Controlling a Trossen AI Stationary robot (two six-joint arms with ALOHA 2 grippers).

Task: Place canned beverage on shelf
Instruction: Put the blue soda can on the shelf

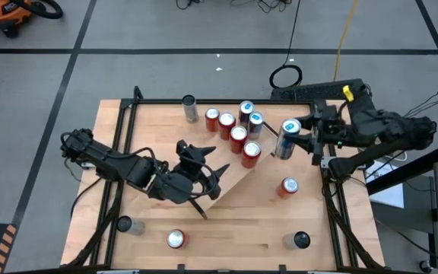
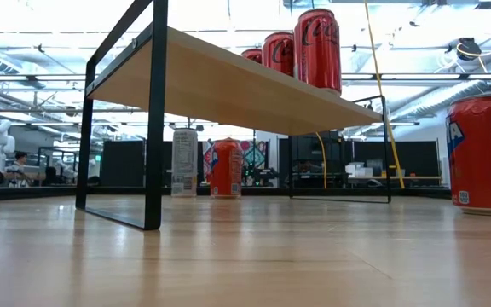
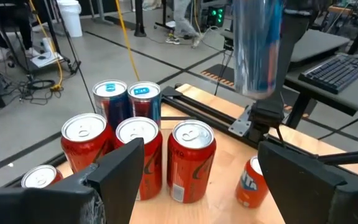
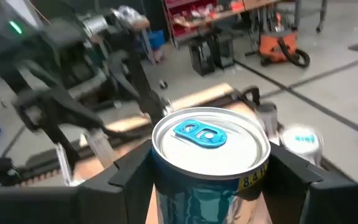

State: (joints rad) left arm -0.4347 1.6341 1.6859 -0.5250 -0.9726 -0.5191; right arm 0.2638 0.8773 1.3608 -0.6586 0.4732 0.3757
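Your right gripper [image 1: 301, 139] pinches an upright blue can [image 1: 287, 138] at the shelf's [image 1: 230, 183] three o'clock end; your left gripper [image 1: 204, 169] stands spread, empty

You've got bright, even overhead light; shadows on the table [image 1: 234, 221] are soft and short. In the low view, ceiling lights behind the shelf [image 2: 228, 89] blow out white, leaving its underside darker. The right wrist view is motion-blurred behind a sharp blue can [image 4: 211, 163]. In the left wrist view, the near fingers [image 3: 120, 171] are soft and the raised can is smeared.
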